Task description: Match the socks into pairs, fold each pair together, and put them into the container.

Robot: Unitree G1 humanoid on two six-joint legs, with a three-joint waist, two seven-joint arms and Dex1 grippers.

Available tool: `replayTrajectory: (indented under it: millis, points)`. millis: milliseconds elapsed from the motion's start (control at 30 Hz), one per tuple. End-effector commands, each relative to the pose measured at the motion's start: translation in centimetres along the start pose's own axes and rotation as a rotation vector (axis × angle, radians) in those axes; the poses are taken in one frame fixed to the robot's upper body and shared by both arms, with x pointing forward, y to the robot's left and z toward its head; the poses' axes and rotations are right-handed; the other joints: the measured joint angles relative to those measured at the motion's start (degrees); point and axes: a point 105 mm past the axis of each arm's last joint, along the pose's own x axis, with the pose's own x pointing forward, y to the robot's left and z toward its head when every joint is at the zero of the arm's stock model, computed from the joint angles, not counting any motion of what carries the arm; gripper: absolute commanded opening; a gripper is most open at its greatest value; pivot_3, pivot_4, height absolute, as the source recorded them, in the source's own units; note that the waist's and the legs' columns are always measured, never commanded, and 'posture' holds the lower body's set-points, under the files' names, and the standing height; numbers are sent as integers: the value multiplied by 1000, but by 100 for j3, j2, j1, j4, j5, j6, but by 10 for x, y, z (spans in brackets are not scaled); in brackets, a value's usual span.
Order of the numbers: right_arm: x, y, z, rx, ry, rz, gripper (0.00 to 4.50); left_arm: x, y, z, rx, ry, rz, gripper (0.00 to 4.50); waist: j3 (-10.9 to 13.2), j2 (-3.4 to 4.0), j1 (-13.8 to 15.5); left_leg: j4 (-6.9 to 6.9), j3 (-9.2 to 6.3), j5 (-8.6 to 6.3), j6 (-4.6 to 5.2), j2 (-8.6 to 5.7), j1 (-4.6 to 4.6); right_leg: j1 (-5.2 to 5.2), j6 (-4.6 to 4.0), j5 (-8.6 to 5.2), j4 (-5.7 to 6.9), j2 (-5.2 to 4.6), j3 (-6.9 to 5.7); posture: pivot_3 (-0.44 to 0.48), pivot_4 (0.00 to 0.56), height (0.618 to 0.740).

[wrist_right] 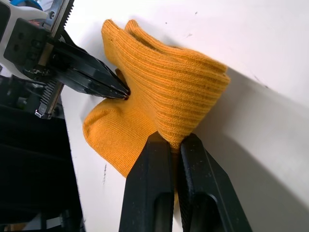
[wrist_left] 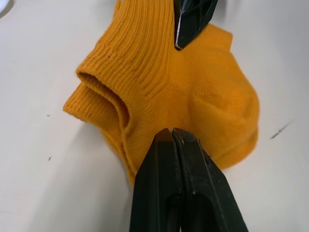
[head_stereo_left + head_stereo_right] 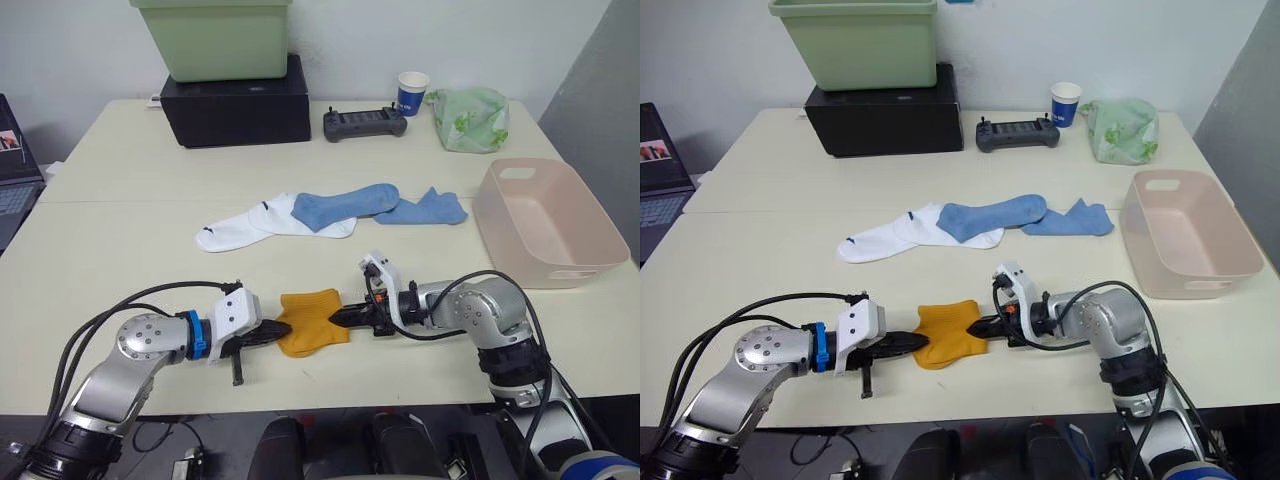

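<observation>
A folded pair of mustard-orange socks [image 3: 312, 320] lies near the table's front edge, between my two grippers. My left gripper [image 2: 171, 133] is shut, its tips pinching the pair's left edge. From the other side, my right gripper [image 1: 176, 141] is shut on the ribbed fold. Farther back in the middle lie two white socks [image 3: 240, 230] and two light blue socks [image 3: 345, 205], partly overlapping. The pale pink container [image 3: 560, 275] stands at the right and nothing shows inside it.
At the back stand a light green bin [image 3: 215, 35] on a black box [image 3: 240, 105], a black controller [image 3: 365, 123], a blue paper cup [image 3: 412, 92] and a pale green plastic bag [image 3: 470, 118]. A laptop [image 3: 15, 180] sits off the left edge.
</observation>
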Motion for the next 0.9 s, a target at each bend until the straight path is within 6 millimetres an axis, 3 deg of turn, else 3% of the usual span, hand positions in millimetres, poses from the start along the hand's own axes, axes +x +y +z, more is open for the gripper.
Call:
replayTrajectory:
  millis: [33,167,300,467,500,533,633,800,900]
  points:
    - [-27,5,2,-1,-13,26,17,-10,2,26,21,-58,-5,0,0,0,11,2,-1,0,0,-2,-3,0,0,0,-1,-1,-1,0,150,740]
    - [-52,3,-11,28,40,32,17,-5,3,44,29,-113,-12,0,2,0,15,3,0,0,0,-6,-3,1,0,0,-5,-2,0,0,150,740]
    - [-50,2,-16,38,51,46,17,15,-2,55,52,-166,-27,0,1,-1,-3,2,-2,0,1,-2,-1,3,0,0,-7,4,0,0,150,740]
    - [-49,-7,-16,61,23,8,17,34,-8,53,69,-157,-64,0,1,-1,-12,1,-3,0,0,5,-2,0,0,0,-7,18,4,0,150,740]
    - [-49,-9,-16,71,17,-4,610,40,-9,51,77,-150,-73,0,1,-1,-5,1,-3,0,0,2,-1,2,0,0,-7,19,4,0,150,740]
    - [-49,-12,-16,84,13,-15,764,48,-13,47,88,-135,-95,0,1,-1,2,2,-2,0,0,1,-1,3,0,0,-7,19,3,0,150,740]
    - [-49,-17,-16,110,9,-42,1847,62,-15,25,112,-46,-114,0,1,-1,7,8,2,0,0,-8,-2,6,0,0,-9,25,6,0,150,740]
    - [-45,-18,-14,136,2,-45,3531,68,-15,-3,132,54,-123,0,-3,-2,5,8,0,0,0,1,8,14,0,0,-8,25,7,0,150,740]
    - [-42,-18,-16,156,6,-41,4490,71,-14,-6,137,54,-122,0,-16,-5,4,6,2,0,1,1,23,27,0,1,-7,25,8,0,150,740]
